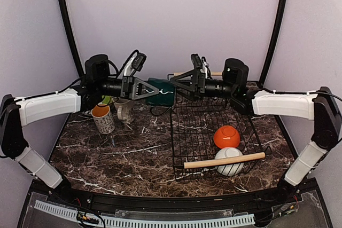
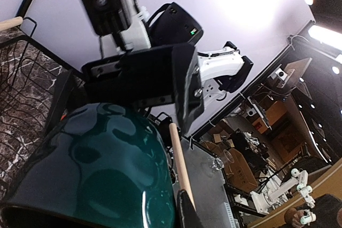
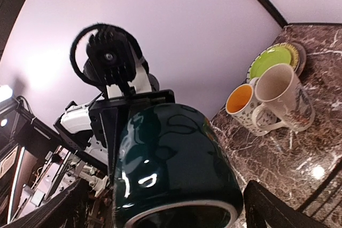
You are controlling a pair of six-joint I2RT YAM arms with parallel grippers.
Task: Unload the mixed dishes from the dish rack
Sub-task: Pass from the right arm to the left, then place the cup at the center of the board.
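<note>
The small dark green cup (image 1: 162, 90) hangs in the air between my two grippers, left of the dish rack (image 1: 184, 132). My left gripper (image 1: 154, 90) is shut on it; one finger (image 2: 187, 212) lies against the cup's side (image 2: 101, 158). My right gripper (image 1: 177, 86) is open, its fingers (image 3: 267, 206) spread around the cup (image 3: 171, 153) with a gap on one side. An orange bowl (image 1: 226, 136) and a white bowl (image 1: 231, 161) sit in the rack. The patterned mug (image 1: 102, 117), cream mug (image 1: 125, 111) and lime-green plate (image 1: 107, 100) stand at the far left. The grey patterned plate (image 3: 300, 60) lies under the lime one.
The rack's near wooden handle (image 1: 224, 159) crosses above the white bowl. The mugs (image 3: 240, 102) and lime plate (image 3: 271, 60) crowd the table's back left corner. Both arms reach inward at the back of the dark marble table (image 1: 123, 153).
</note>
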